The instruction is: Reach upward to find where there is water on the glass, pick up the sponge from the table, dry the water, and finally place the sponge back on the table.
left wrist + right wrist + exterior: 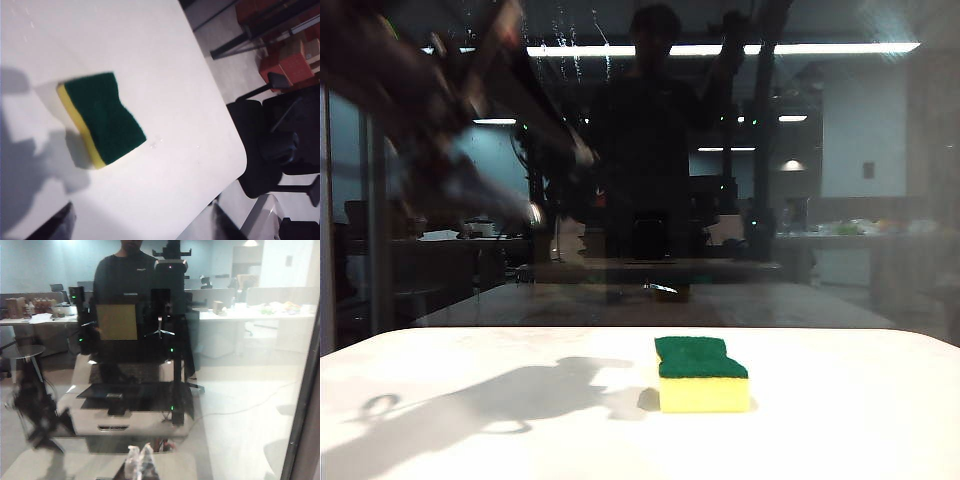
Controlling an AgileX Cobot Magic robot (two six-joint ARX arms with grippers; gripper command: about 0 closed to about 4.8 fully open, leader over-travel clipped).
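My left arm (pixel 440 110) is smeared by motion blur in the exterior view. Bright ceiling strips (pixel 720 48) mirror in the dark glass (pixel 880 200). The white table (pixel 470 440) is strongly lit and carries my soft grey shadow (pixel 490 400). My right wrist view is hazy with reflections.

Left end effector (pixel 140 225) hangs raised, jaws spread wide; right end effector (pixel 141 460) seems shut, view poor.

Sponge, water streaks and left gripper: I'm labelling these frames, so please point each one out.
sponge (pixel 703 357): exterior view, on its green scouring top.
water (pixel 563 40): exterior view, on a pale trickle streak high on the pane.
left gripper (pixel 140 225): left wrist view, midway between its two dark fingertips.
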